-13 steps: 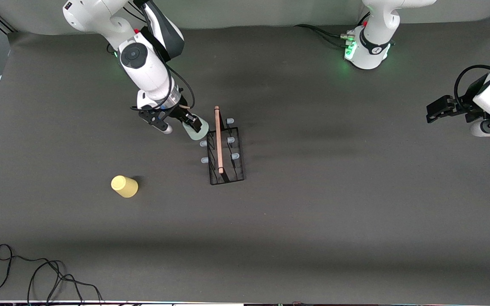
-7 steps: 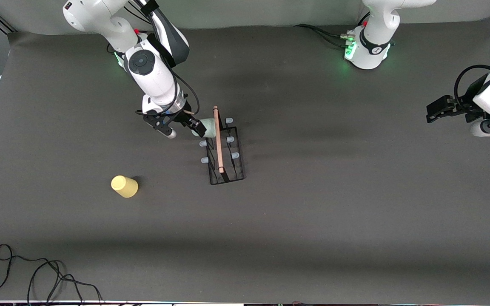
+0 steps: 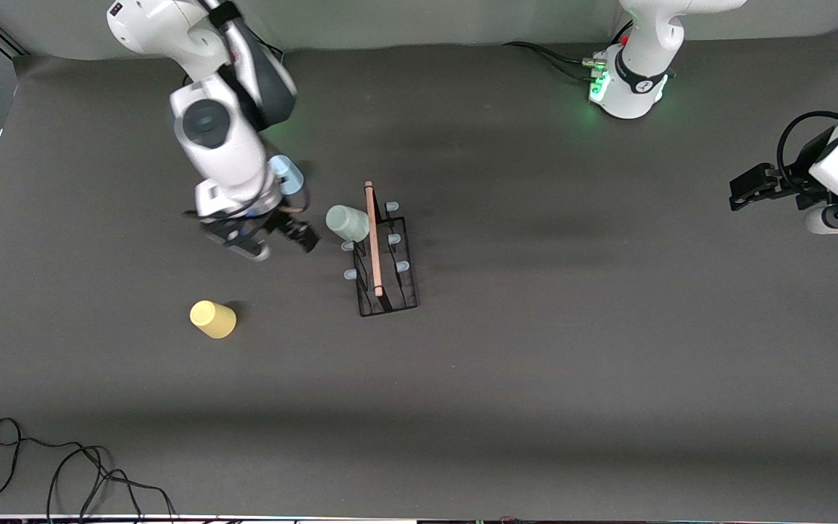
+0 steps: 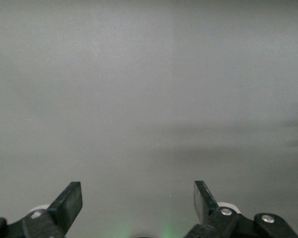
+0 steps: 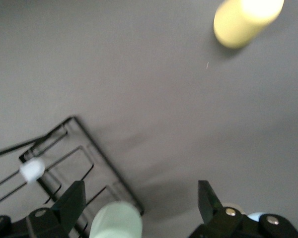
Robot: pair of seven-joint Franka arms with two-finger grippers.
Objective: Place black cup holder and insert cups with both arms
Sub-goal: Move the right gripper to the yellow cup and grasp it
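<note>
I see the yellow cup (image 3: 212,319) nearest the camera, upside down on the table, toward the right arm's end. Farther from the camera stands the rack (image 3: 385,266), its wooden handle (image 3: 373,240) along the top. The green cup (image 3: 347,223) sits on a prong at the rack's farthest corner, on the right arm's side. My right gripper (image 3: 271,240) hangs empty over bare table just beside that cup, jaws spread wide. The blue cup (image 3: 287,175) stands farther still, partly hidden by the right arm. My left gripper (image 3: 746,187) waits over the table's left-arm end, jaws apart, holding nothing.
</note>
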